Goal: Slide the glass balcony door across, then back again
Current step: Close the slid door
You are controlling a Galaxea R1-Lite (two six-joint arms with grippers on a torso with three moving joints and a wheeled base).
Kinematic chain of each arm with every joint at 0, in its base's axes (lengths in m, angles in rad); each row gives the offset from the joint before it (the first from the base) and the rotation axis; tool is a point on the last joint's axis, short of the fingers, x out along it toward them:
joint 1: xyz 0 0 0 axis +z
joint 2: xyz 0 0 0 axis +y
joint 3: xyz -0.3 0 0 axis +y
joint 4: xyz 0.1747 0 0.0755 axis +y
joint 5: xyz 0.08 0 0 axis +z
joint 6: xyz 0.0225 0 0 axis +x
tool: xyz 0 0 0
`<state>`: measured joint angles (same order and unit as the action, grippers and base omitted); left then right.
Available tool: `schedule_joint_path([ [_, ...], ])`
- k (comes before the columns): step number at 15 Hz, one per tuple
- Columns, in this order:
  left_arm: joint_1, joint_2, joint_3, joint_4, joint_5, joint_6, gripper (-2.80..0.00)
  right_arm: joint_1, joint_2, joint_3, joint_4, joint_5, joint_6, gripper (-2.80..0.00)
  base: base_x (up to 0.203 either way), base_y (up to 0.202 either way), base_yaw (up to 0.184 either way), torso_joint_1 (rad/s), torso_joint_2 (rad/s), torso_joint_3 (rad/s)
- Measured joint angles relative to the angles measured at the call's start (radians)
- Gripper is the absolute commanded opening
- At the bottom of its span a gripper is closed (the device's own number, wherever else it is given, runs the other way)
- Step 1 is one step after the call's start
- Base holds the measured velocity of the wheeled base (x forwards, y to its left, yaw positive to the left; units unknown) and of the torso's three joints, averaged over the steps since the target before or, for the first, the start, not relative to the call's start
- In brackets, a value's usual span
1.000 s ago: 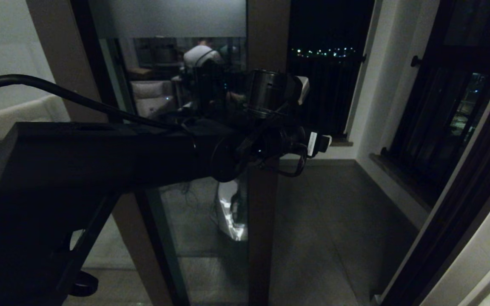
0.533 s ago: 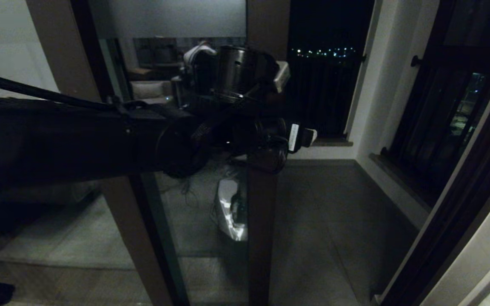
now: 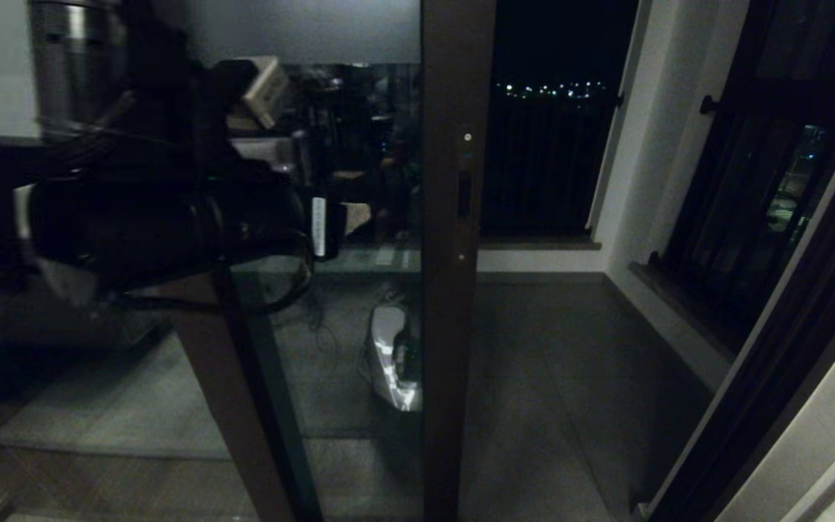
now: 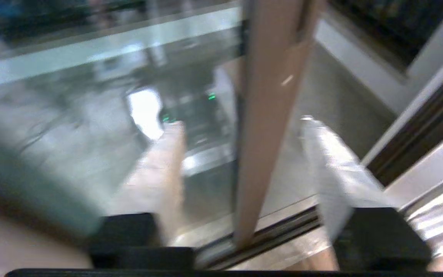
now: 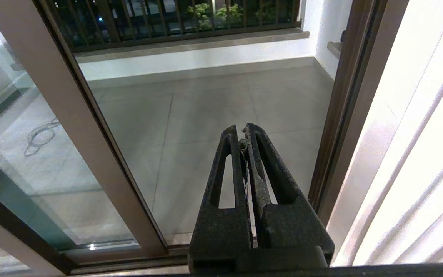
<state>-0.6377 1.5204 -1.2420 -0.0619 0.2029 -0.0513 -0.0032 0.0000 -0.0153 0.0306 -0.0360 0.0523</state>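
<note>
Dim balcony floor (image 3: pixel 555 377) fills the lower head view, with night lights beyond a railing (image 3: pixel 541 167). Standing upright through the middle is the glass balcony door (image 3: pixel 457 304), its brown stile running top to bottom, long axis vertical, the narrow black handle (image 3: pixel 464 194) recessed in it at mid-height. The glass spreads to the left of the stile, frosted near the top. The left gripper (image 3: pixel 334 226) sits at the left, apart from the stile and level with the handle.

From the left wrist camera, blurred, the two pale fingers (image 4: pixel 167 161) stand apart with a clear gap, nothing between them; the door's stile (image 4: pixel 267 115) shows beyond that gap, reaching down to the floor track (image 4: pixel 267 236).

From the right wrist camera, the right gripper (image 5: pixel 244 134) hangs over pale floor tiles (image 5: pixel 206 115), its black fingers pressed together and empty. The door's stile (image 5: pixel 71 127) slants across the left, glass beside it.
</note>
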Motion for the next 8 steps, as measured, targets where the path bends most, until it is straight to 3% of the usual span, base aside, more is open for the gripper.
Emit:
schedule_joint_path([
  [3, 0.039, -0.197, 0.189, 0.002, 0.026, -0.003, -2.8, 0.0, 0.0, 0.0, 0.0, 0.0, 0.0, -2.8, 0.0, 0.0, 0.0, 0.0, 0.0, 0.0],
  [8, 0.125, -0.493, 0.423, 0.005, 0.138, -0.006, -2.8, 0.0, 0.0, 0.0, 0.0, 0.0, 0.001, -2.8, 0.0, 0.0, 0.0, 0.0, 0.0, 0.0],
])
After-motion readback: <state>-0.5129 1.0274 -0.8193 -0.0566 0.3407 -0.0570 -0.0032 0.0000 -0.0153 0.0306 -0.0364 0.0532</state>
